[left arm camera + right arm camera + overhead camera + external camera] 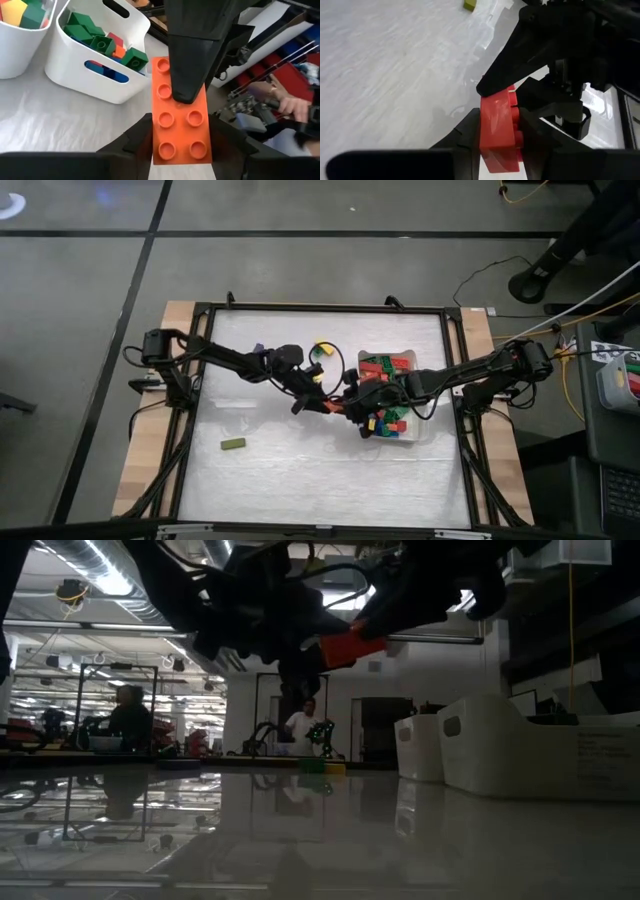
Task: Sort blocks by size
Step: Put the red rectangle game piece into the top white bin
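Left end effector (180, 145) clamps orange bar (179, 120) | right end effector (501, 127) pinches same bar, mid-air handover | rigid, light, slick plastic; grip flat sides.

Two white bins (95, 75) sit side by side on the white table (300, 480) — people beyond.

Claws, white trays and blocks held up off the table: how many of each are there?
Claws: 2, the left claw and the right claw
White trays: 2
Blocks held up: 1, the orange block, between both claws
Total: 5
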Action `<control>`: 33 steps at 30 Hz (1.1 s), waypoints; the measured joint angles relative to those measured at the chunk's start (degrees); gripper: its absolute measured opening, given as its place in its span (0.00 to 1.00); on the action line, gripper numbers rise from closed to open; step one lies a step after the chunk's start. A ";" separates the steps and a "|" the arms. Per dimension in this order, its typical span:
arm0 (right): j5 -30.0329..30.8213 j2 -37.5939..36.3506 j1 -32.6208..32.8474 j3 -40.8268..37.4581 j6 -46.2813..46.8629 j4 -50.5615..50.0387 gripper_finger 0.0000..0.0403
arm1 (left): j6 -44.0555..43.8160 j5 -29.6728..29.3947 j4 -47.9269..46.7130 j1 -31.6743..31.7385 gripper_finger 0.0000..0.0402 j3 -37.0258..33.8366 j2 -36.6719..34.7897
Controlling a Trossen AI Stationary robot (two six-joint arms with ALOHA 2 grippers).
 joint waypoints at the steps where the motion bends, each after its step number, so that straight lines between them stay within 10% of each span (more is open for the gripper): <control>1: -0.25 0.00 0.00 0.00 0.38 -0.17 0.24 | 0.34 -1.05 -0.01 -0.33 0.37 0.00 0.00; 10: -3.19 0.01 -0.04 4.13 7.27 -13.89 0.25 | 2.48 -4.32 -0.11 -1.18 0.52 0.09 -0.04; 20: -8.58 0.02 -0.06 15.57 21.30 -45.96 0.25 | 2.46 -4.46 -0.57 1.68 0.45 0.13 -0.11; 33: -11.60 0.13 -0.11 15.61 27.16 -57.42 0.25 | 2.48 -4.47 -0.64 3.08 0.45 0.11 -0.11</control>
